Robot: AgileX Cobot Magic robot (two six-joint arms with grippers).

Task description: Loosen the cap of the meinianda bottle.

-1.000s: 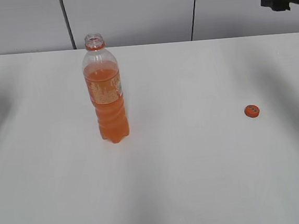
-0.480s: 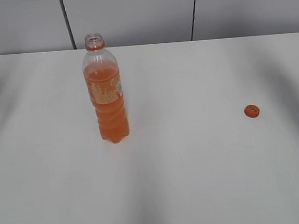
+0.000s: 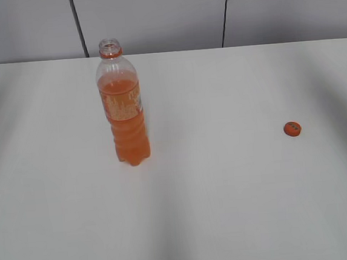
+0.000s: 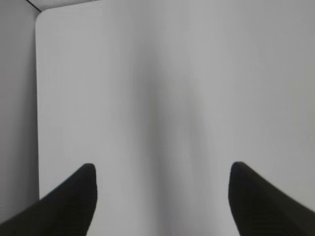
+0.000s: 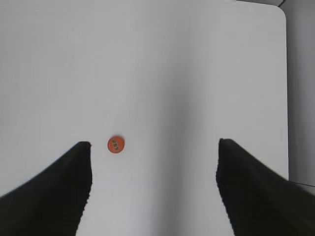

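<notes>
The meinianda bottle (image 3: 123, 107) stands upright on the white table, left of centre, with orange drink, an orange-and-white label and an open mouth above its orange neck ring. The orange cap (image 3: 292, 129) lies flat on the table far to the right, apart from the bottle; it also shows in the right wrist view (image 5: 115, 144). My right gripper (image 5: 155, 145) is open and empty, high above the table, the cap just inside its left finger. My left gripper (image 4: 162, 169) is open and empty over bare table. Neither gripper shows in the exterior view.
The white table (image 3: 227, 192) ends at a grey panelled wall behind. The left wrist view shows the table's rounded corner (image 4: 42, 14) and left edge. The right wrist view shows the table's right edge and corner (image 5: 280, 12).
Both arms have left the exterior view: the right gripper moved up and out at the top right, the left out at the left edge. Bottle and cap have not moved.
</notes>
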